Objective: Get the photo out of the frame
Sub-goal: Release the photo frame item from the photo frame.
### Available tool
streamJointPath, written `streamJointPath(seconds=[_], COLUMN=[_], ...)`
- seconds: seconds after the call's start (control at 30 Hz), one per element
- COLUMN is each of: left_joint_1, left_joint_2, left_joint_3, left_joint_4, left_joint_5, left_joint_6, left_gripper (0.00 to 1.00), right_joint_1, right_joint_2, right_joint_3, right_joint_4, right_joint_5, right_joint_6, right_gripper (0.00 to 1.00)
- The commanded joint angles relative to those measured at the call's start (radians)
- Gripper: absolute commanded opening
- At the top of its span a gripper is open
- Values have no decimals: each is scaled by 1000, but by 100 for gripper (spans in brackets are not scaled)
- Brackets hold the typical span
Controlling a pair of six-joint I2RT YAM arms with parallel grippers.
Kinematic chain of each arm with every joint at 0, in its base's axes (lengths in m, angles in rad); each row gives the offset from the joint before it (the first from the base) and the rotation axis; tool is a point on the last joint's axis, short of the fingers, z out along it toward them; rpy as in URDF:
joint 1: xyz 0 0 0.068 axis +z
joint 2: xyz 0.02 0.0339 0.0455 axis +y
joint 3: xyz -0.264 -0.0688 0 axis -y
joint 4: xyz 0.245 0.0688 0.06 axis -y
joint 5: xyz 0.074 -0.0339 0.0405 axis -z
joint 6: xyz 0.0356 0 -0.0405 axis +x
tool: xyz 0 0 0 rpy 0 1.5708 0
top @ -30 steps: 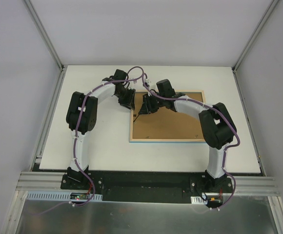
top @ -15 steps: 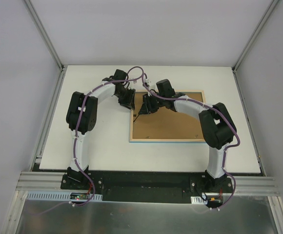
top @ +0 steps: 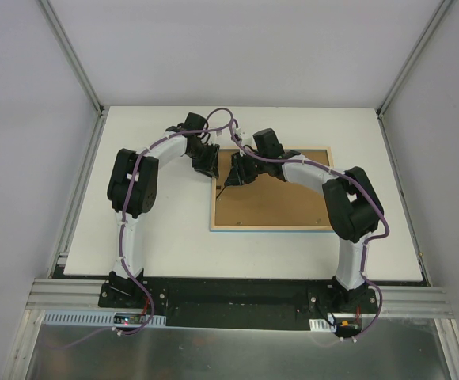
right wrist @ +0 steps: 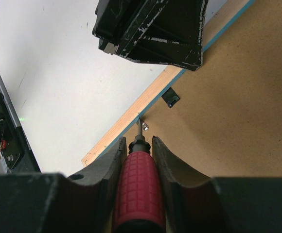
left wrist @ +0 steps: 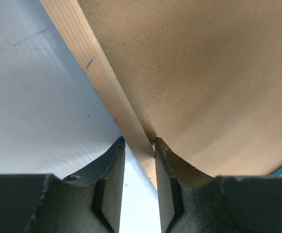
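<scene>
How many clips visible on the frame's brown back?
At least 3: a black metal clip by the pale wood rim, a small silver tab at the red-handled screwdriver tip, and more along the frame's bottom edge. Others may be hidden.

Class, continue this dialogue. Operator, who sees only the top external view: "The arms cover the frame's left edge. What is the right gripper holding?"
Observer: The right gripper is shut on a red-handled screwdriver.
Operator: Where is its tip?
Observer: At a small metal tab, where the backing board meets the frame.
Operator: And the other arm?
Observer: The left gripper pinches the frame's pale wood rim, a finger on each side.
</scene>
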State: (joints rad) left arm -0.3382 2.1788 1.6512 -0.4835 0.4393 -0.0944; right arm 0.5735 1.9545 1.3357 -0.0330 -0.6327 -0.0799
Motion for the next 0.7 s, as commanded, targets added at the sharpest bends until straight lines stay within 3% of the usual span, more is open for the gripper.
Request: streamJointPath(seconds=[0.0,0.67], left_joint_1=[16,19], left_joint_2=[21,22], left_joint_3=[-18,-19], left_joint_4=[-15,-13], left_joint_5=[4,13], left_joint_6=[10,4], left_gripper=[26,26], right_joint_1=[22,28], right_joint_2=[-31,-34], right_joint_3=[28,28], right_joint_4=[-39,-42], right_joint_5=[-48,-48], right_joint_6=[-8,-24], right_gripper=[1,1])
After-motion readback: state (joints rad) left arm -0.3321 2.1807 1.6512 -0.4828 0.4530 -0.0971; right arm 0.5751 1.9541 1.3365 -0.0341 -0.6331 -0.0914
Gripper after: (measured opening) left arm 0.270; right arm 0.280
